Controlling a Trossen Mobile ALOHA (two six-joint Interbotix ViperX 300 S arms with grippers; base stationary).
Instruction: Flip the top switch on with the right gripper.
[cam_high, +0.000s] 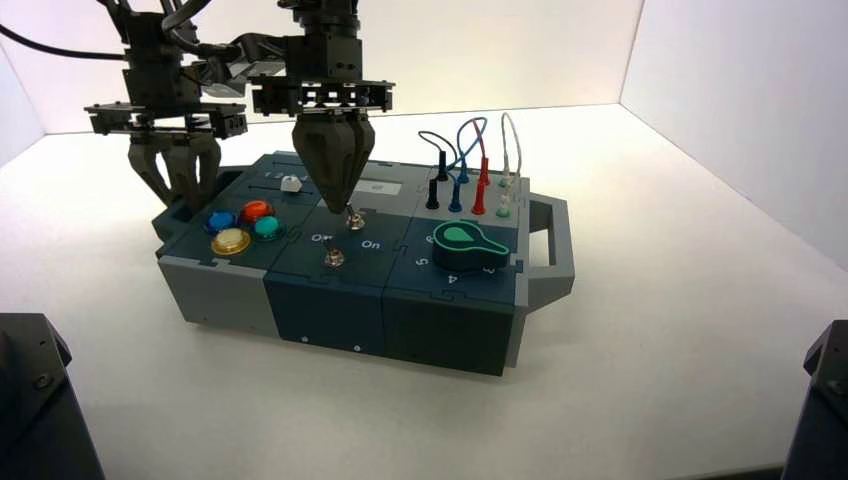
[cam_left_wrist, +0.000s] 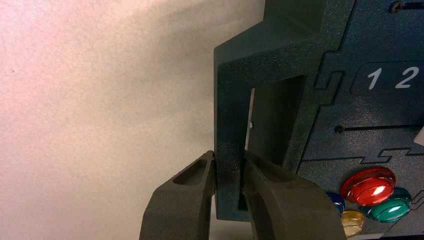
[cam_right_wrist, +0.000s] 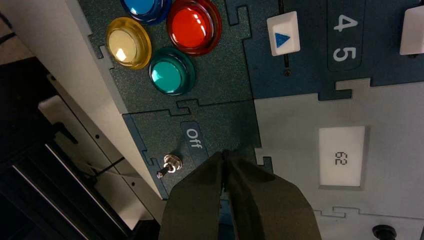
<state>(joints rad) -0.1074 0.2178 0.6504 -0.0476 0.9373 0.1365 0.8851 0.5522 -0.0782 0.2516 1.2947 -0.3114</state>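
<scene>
I am lowering the dark grey right gripper (cam_high: 340, 200), fingers pressed together, onto the small, stiff metal top toggle switch (cam_high: 353, 219); I am nudging its slippery tip sideways. The left gripper (cam_left_wrist: 229, 172) is pinching the box's dark teal handle (cam_left_wrist: 231, 120).

arms: dark grey | right gripper (cam_high: 339, 196): tapered wedge jaws, slotted crossbar
</scene>
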